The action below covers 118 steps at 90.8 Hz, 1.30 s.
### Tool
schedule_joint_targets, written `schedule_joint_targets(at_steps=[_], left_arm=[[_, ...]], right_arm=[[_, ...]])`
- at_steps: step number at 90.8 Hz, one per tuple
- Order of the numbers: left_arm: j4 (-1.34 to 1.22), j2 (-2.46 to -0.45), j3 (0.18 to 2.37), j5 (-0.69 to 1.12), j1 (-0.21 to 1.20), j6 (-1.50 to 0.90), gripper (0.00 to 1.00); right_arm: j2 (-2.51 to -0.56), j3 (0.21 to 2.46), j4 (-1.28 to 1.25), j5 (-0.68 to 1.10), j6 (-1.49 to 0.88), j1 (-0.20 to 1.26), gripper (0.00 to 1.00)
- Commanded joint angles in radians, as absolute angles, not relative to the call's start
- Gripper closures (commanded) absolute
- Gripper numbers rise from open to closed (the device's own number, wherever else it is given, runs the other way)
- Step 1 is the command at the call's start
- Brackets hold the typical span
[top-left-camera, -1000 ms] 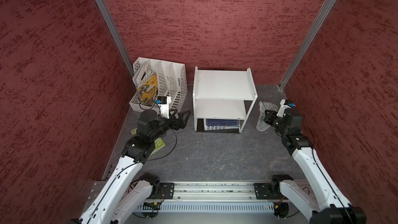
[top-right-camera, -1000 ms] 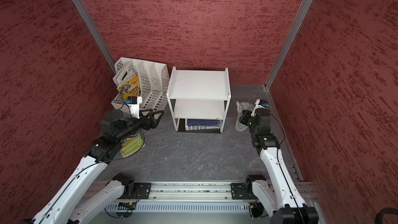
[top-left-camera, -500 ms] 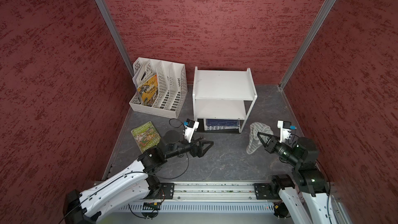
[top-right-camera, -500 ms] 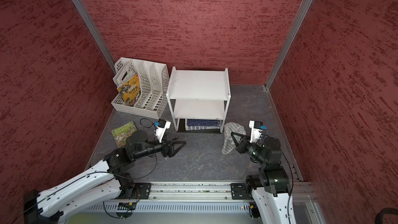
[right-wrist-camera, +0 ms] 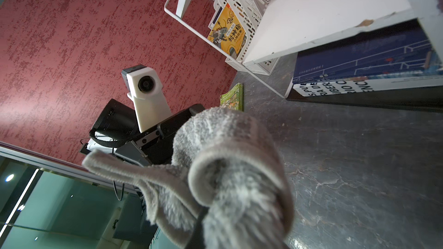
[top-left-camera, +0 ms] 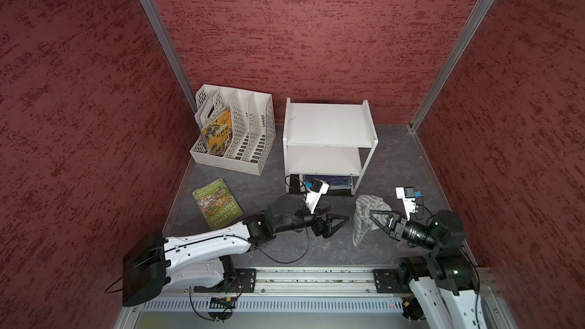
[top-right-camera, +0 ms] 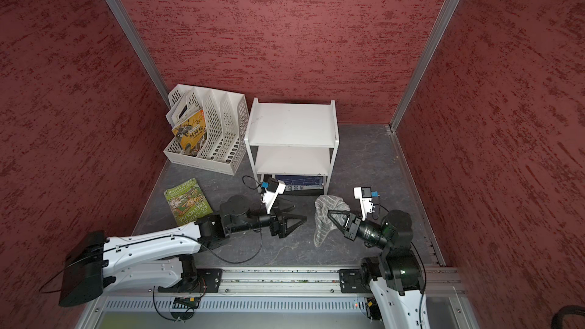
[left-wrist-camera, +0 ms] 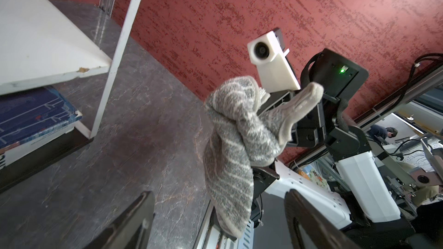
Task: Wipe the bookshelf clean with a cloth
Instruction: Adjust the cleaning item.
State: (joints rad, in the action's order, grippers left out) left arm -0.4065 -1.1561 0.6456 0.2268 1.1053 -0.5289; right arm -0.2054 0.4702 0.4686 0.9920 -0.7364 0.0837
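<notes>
As the open, empty left gripper [top-left-camera: 340, 213] nears, the right gripper [top-left-camera: 373, 214] still clamps the cloth [top-left-camera: 361, 230].

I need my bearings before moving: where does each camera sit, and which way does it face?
Top views: high over the front rail, looking down on the white three-tier bookshelf; both arms show.
Left wrist: on the left arm, facing the grey-and-white striped cloth and the right arm; own open jaws in front.
Right wrist: on the right arm, facing the left arm; own jaws, shut, buried in the cloth.
Shared: every view shows cloth and bookshelf.
</notes>
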Motion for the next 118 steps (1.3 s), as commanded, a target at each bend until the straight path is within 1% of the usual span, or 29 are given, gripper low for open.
schedule_joint_targets(at_steps=[1,19,29,35,41,50,57,65,69,79,84,92,99,104,112,118], left_arm=[[-0.579,-1.206,0.672,0.253,1.108,-0.557,0.14],[-0.646,-1.323,0.733,0.309,1.103,-0.584,0.20],[-0.662,-1.393,0.775,0.340,1.097,-0.599,0.27],[-0.662,-1.424,0.792,0.349,1.093,-0.607,0.34],[-0.674,-1.446,0.796,0.360,1.084,-0.620,0.44],[-0.728,-1.453,0.773,0.385,1.061,-0.653,0.65],[-0.755,-1.435,0.746,0.392,1.042,-0.666,0.80],[-0.747,-1.396,0.714,0.390,1.026,-0.663,0.95],[-0.733,-1.370,0.696,0.386,1.018,-0.657,1.00],[-0.662,-1.258,0.639,0.351,0.993,-0.629,1.00],[-0.596,-1.163,0.607,0.322,0.980,-0.606,1.00],[-0.457,-0.992,0.561,0.263,0.959,-0.564,1.00],[-0.276,-0.822,0.541,0.220,0.925,-0.536,1.00],[-0.145,-0.692,0.539,0.195,0.889,-0.525,1.00],[0.061,-0.514,0.562,0.151,0.807,-0.504,1.00],[0.197,-0.421,0.603,0.120,0.737,-0.483,1.00]], right_arm=[[-0.196,0.447,0.413,1.048,-0.751,0.096,0.97],[-0.201,0.419,0.349,1.051,-0.783,0.108,0.97],[-0.211,0.403,0.301,1.049,-0.802,0.119,0.96],[-0.221,0.394,0.271,1.045,-0.812,0.128,0.95],[-0.234,0.390,0.261,1.036,-0.808,0.140,0.94],[-0.261,0.390,0.258,1.021,-0.790,0.150,0.92],[-0.282,0.397,0.265,1.005,-0.771,0.154,0.88],[-0.297,0.406,0.258,0.979,-0.757,0.156,0.79],[-0.309,0.417,0.257,0.968,-0.745,0.156,0.71],[-0.347,0.480,0.326,0.926,-0.664,0.158,0.54],[-0.372,0.542,0.388,0.881,-0.605,0.158,0.45],[-0.404,0.648,0.485,0.768,-0.518,0.158,0.36],[-0.443,0.752,0.567,0.619,-0.458,0.158,0.31],[-0.487,0.810,0.593,0.532,-0.426,0.157,0.30],[-0.577,0.875,0.570,0.445,-0.409,0.157,0.30],[-0.647,0.900,0.507,0.403,-0.425,0.158,0.30]])
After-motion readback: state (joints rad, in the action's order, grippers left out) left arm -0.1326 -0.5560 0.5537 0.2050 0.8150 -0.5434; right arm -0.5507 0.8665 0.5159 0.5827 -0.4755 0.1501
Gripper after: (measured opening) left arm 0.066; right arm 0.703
